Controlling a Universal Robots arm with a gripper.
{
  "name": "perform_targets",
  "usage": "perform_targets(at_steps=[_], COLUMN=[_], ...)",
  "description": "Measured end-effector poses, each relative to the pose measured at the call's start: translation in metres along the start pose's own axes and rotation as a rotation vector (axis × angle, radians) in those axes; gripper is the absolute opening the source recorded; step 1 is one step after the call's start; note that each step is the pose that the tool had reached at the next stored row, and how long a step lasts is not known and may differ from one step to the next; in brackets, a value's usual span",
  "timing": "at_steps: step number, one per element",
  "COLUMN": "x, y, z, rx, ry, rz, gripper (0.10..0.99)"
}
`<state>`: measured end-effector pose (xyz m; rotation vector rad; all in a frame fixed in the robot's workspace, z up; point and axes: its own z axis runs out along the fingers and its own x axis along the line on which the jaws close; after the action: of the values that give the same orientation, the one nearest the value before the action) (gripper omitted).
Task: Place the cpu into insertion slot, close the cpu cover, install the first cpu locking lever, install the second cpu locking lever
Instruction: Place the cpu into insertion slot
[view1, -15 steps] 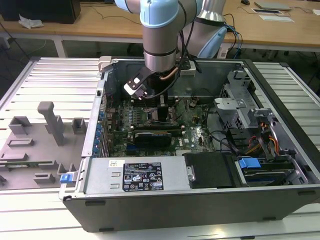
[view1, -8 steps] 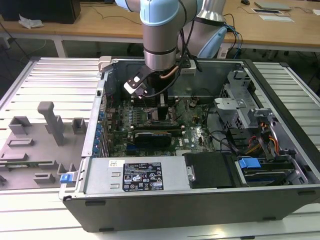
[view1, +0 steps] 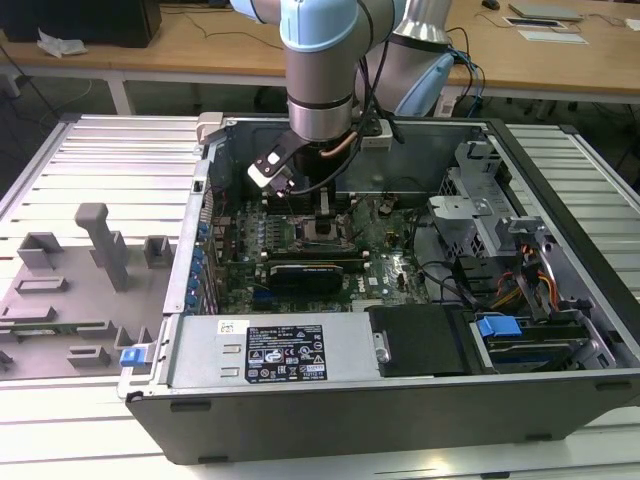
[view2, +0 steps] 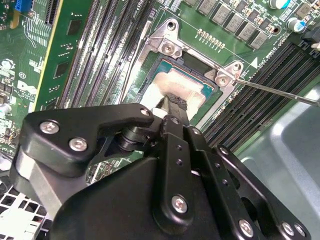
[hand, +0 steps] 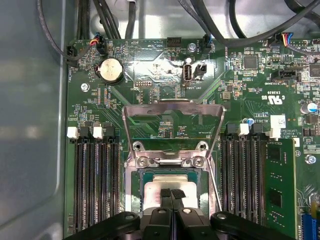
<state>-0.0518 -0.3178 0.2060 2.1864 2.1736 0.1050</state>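
A robot arm reaches down into an open computer case (view1: 400, 410) lying on a ribbed metal table (view1: 90, 160). In the exterior view its gripper (view1: 322, 208) hangs directly over the insertion slot (view1: 322, 238) on the green motherboard (view1: 385, 270). In both wrist views the gripper (hand: 171, 191) (view2: 167, 103) has its two black fingers (hand: 165, 196) pressed together with no gap between them, the tips at the middle of the cpu (hand: 154, 192); whether they touch it cannot be told. The cpu (view2: 192, 87) lies flat inside the insertion slot (hand: 134, 185), silvery-beige top facing up, a thin green edge showing around it. The cpu cover (hand: 175, 104) is open: its silvery frame is swung back from its hinge at one edge of the slot, and the board shows through its cut-out middle. A thin metal locking lever (view2: 280, 93) stands raised beside the slot. Long black memory slots (hand: 95, 180) run along both sides of the slot
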Motion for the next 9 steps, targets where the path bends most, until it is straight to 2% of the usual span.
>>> perform_targets(at_steps=[5, 7, 9], x=[0.0, 0.0001, 0.0001], y=[0.0002, 0.0007, 0.0016], z=[-0.0026, -0.0082, -0.0176], rx=[0.0, 0.0, 0.0], ry=[-0.0002, 0.0, 0.0], rz=[0.0, 0.0, 0.0], gripper=[0.106, 0.106, 0.106])
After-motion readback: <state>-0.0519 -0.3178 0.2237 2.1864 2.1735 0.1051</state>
